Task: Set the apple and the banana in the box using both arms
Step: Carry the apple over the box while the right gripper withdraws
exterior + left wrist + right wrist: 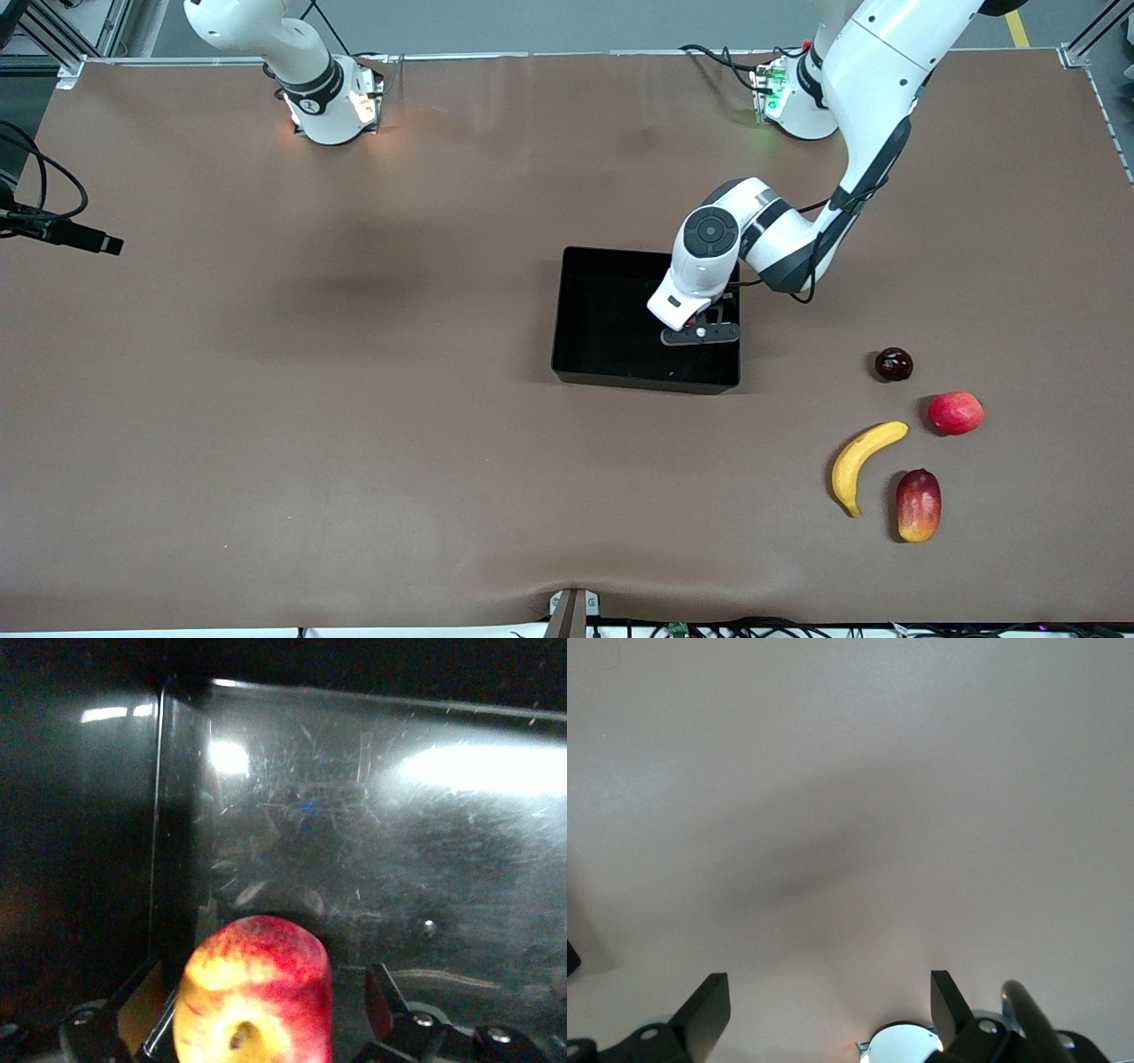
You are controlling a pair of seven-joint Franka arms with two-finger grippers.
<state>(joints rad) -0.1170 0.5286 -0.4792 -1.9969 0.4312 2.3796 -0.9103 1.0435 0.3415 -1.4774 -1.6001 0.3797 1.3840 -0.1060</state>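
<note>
The black box [602, 310] sits mid-table. My left gripper [700, 335] is down inside it, at the end nearer the left arm. In the left wrist view the apple [257, 992], red with yellow streaks and a stem dimple, lies between the open fingers of the left gripper [260, 974], over the scratched box floor [354, 842]. One finger [379, 988] stands clear of the apple. The apple is hidden in the front view. The banana [864, 461] lies on the table, nearer the front camera than the box. My right gripper [827, 979] is open and empty over bare table.
Beside the banana lie a pinkish-red fruit [955, 413], a red-and-yellow mango [919, 505] and a dark plum [893, 364]. The right arm's base [328, 97] stands at the table's top edge. My right gripper pokes in at the left edge of the front view.
</note>
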